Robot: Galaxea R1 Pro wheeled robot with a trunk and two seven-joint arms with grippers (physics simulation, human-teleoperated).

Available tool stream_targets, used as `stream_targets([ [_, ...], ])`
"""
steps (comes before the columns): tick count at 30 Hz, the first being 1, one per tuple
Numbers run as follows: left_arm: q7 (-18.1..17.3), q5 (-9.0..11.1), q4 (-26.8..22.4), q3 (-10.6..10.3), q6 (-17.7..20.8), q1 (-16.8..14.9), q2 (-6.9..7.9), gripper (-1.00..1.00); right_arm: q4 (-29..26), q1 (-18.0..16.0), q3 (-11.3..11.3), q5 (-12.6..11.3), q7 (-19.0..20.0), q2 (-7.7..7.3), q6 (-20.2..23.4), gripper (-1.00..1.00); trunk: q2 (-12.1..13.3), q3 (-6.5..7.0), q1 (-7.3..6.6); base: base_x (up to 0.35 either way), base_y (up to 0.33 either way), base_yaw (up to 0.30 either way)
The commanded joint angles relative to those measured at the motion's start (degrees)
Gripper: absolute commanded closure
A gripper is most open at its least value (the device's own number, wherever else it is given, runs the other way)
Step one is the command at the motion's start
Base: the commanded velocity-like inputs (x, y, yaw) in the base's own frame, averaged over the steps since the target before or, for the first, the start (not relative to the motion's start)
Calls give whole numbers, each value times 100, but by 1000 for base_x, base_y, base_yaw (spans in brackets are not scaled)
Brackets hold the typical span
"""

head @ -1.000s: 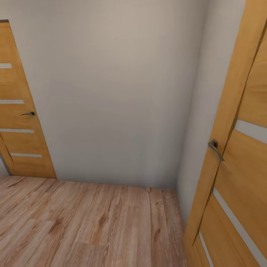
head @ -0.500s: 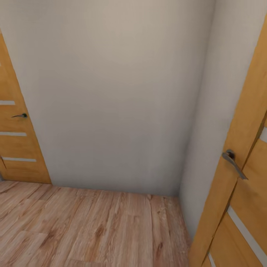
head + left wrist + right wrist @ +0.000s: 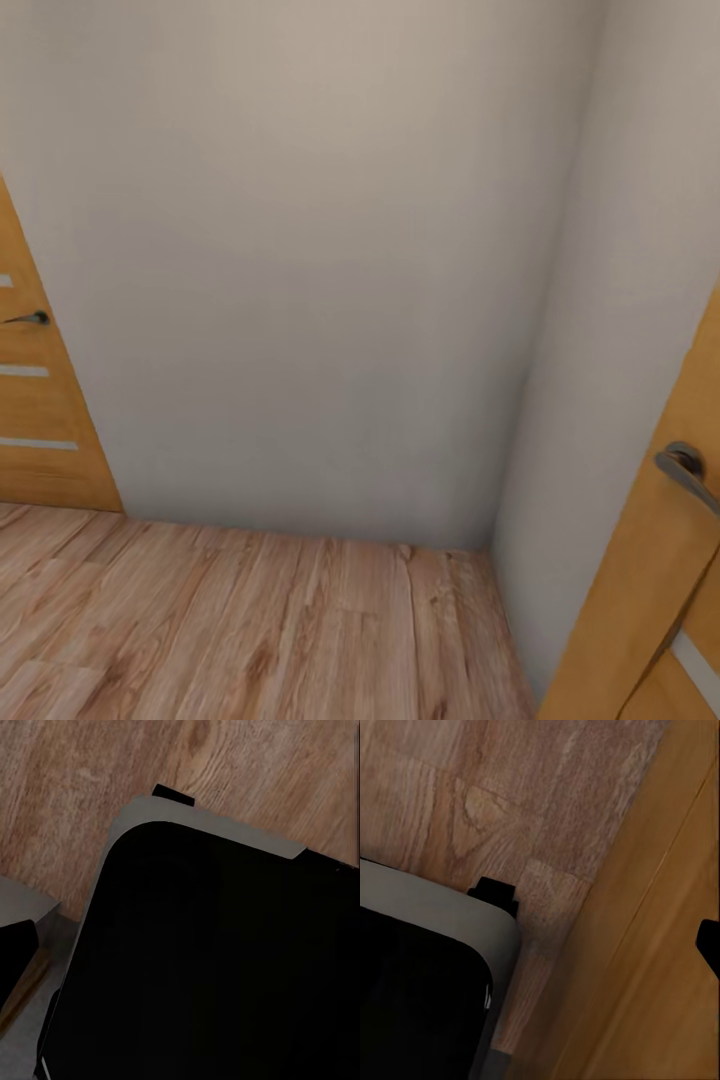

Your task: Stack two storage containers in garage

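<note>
The two storage containers are out of view. I face a plain white wall (image 3: 320, 260) in a narrow passage with light wood planks (image 3: 250, 630) underfoot. In the left wrist view, my black base with its grey rim (image 3: 217, 960) sits over the planks (image 3: 90, 780). The right wrist view looks down on a corner of that base (image 3: 420, 975), the planks (image 3: 472, 802) and an orange wooden door (image 3: 660, 945) close beside it.
An orange door with a dark handle (image 3: 30, 318) stands at the far left. Another orange door with a grey lever handle (image 3: 685, 470) stands close at the right, next to the side wall (image 3: 610, 350). The two walls meet in a corner ahead.
The whole head view has shifted, so the camera moved: the wall ahead looks nearer, and both doors have slid out toward the picture's edges.
</note>
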Motion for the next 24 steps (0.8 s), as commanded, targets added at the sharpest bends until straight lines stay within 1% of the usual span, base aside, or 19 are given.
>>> stream_targets([
  [1,3,17,-2,10,-10,-1,-1,-100,19,-8,12,0,17,-1,-34,-100,-3,-5,3,321,0,0],
  [6,3,17,0,14,-10,-1,-1,-100,19,-8,5,0,8,-11,-31,-100,-3,-5,3,321,0,121],
  [24,3,17,6,17,-10,-1,-1,-100,19,-8,4,0,7,-13,-68,-100,-3,-5,3,322,0,265],
])
